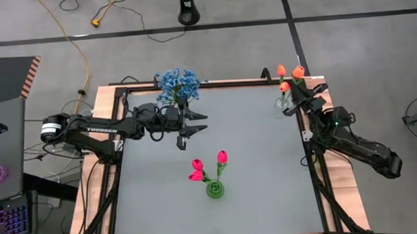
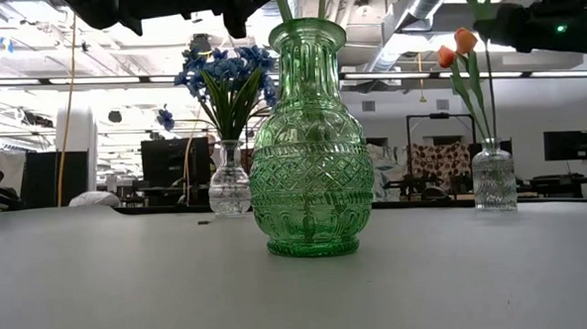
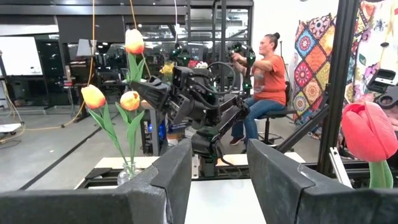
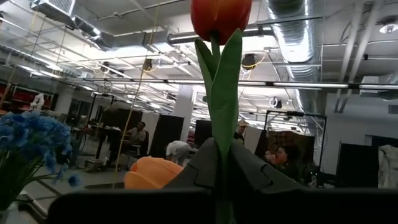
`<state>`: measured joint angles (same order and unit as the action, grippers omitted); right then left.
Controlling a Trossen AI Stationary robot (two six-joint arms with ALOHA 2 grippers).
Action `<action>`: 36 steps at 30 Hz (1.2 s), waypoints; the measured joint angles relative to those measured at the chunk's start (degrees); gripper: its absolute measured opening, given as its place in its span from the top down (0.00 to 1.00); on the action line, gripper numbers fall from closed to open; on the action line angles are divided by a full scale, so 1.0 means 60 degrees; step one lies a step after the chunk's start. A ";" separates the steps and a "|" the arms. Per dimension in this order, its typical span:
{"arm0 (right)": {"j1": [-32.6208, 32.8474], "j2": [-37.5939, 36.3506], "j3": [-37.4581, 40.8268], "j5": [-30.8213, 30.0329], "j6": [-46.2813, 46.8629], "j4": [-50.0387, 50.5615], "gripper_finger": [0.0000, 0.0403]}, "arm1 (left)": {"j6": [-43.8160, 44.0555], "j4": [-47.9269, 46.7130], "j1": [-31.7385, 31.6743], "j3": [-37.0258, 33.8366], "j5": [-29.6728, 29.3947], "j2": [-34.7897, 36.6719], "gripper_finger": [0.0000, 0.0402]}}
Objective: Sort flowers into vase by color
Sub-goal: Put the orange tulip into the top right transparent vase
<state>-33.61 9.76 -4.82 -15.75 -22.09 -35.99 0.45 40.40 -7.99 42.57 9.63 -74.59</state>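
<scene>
High view: three vases on the grey table point(image 1: 258, 129). Blue flowers point(image 1: 177, 83) sit in a clear vase at the far left, orange tulips point(image 1: 285, 87) in a clear vase point(image 2: 493, 176) at the far right, pink-red tulips point(image 1: 209, 166) in the green vase point(image 2: 304, 144) nearer the front, mid-table.

Right gripper point(image 1: 295, 85): at the far-right corner, up over the orange vase. Right wrist view shows its fingers closed on the stem of one orange tulip point(image 4: 220, 15), bloom sticking up above the pinch. Another orange bloom point(image 4: 155, 173) sits lower, just beside the fingers.

Left gripper point(image 1: 195, 124): hangs over the table just in front of the blue bunch, fingers apart, nothing between them. Waiting, by the look of it.

Step in hand (my guess): getting that held tulip down into the orange vase w/ its mates.

How to do it well:
- Keep the stem upright; stem end has to find the narrow neck, which isn't visible from the wrist cam.
- Lower slowly, straight down, so leaves don't snag the tulips already in there.
- Don't let go until the stem is well inside, else it'll tip out over the rim.
- Back off upward afterwards, clear of the blooms.

Risk: clear vase looks light; a sideways nudge near the table's edge could topple it.
</scene>
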 joint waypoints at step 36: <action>0.0022 -0.0007 -0.0946 -0.2822 0.1215 0.3775 0.49 | -0.0748 -0.4969 -0.0003 0.0004 -0.1253 0.3848 0.64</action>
<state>-33.47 9.72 -10.50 -32.68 -14.80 -13.34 -4.04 10.59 -8.01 42.59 2.11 -51.50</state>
